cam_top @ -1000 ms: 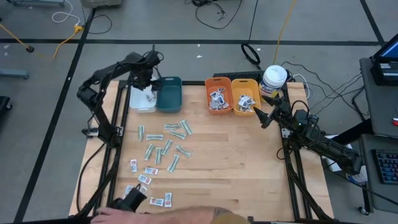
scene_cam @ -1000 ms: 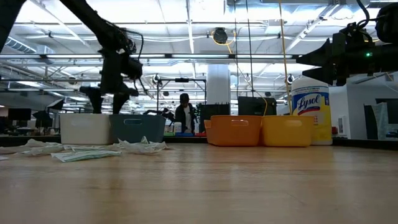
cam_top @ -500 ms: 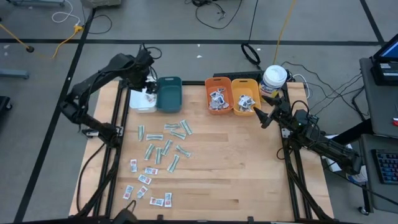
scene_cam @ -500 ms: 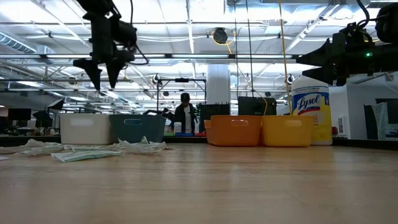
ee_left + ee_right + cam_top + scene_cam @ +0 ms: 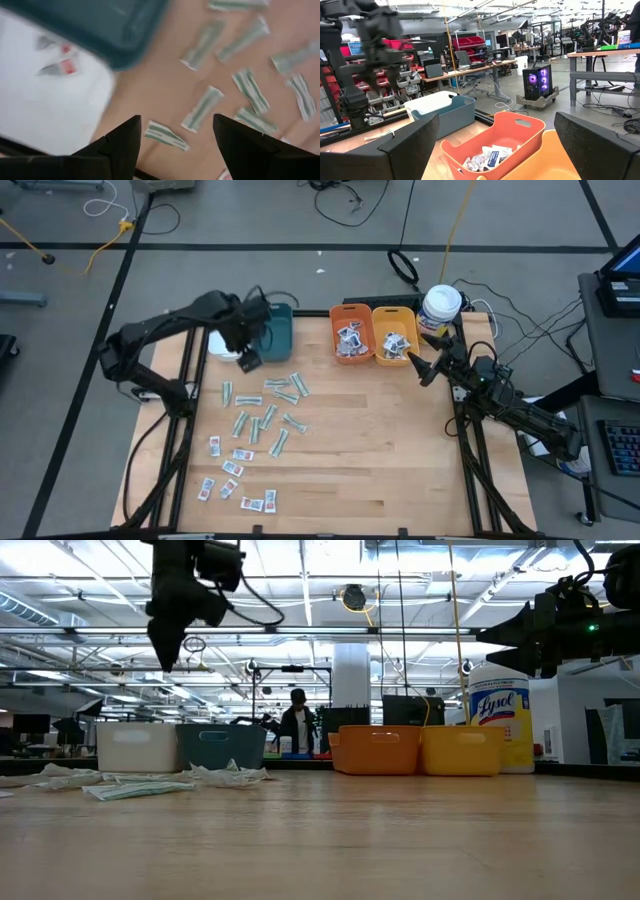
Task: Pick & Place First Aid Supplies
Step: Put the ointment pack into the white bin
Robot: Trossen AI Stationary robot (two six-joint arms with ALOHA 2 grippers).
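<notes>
My bench [image 5: 400, 460] is bare wood. On it I see four bins at the back: white [image 5: 222, 346], teal [image 5: 277, 332], orange [image 5: 350, 335], yellow [image 5: 393, 332]. A canister [image 5: 440, 307] stands beside them. Packets [image 5: 262, 415] lie scattered front-left.

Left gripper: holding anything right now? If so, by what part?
Nothing. The left gripper hangs open and empty above the table by the teal bin; only loose green strips show between its fingers. The right gripper is open and empty too.
</notes>
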